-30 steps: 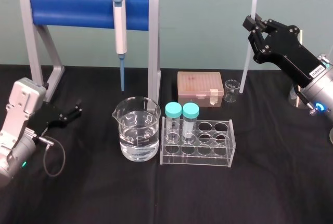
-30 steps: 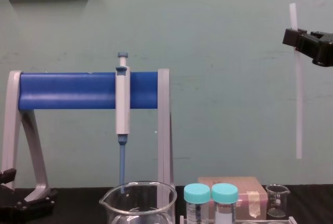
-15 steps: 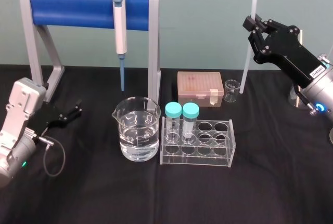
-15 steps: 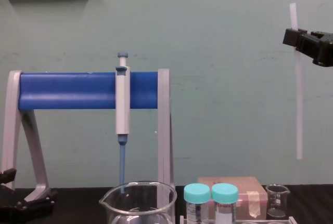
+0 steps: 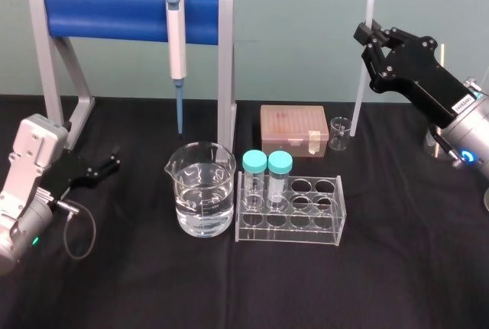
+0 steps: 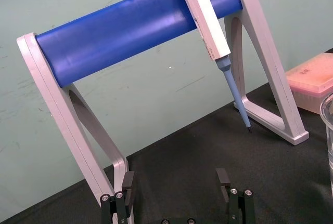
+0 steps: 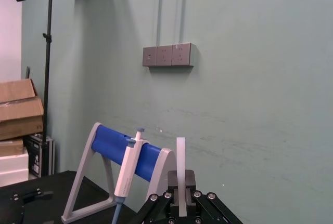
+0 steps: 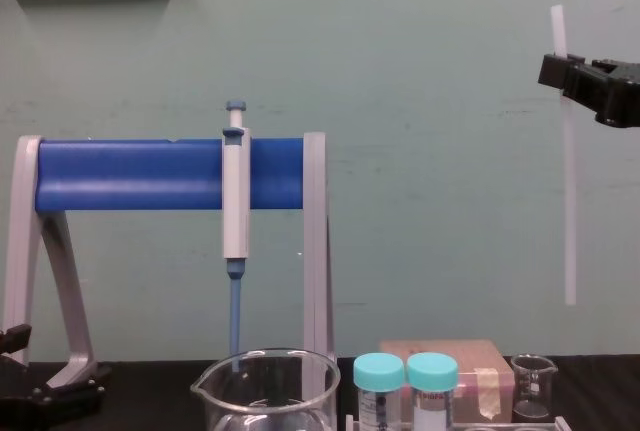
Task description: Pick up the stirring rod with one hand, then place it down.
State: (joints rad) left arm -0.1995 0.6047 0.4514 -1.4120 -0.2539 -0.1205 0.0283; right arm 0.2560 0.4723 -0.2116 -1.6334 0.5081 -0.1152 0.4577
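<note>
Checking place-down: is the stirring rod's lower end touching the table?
No, the stirring rod hangs upright in the right tool, lower end well above the table.

text: none legible | white label [image 5: 462,103] on right arm [image 5: 474,130]: print too small to read

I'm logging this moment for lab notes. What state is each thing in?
stirring rod: upright, held in the air, gripped near its top.
right gripper: fingers shut on the stirring rod.
left gripper: fingers open, low at the left.
pipette: hanging on the blue stand.
large beaker: partly filled with clear liquid.
capped tubes: standing in the rack.
</note>
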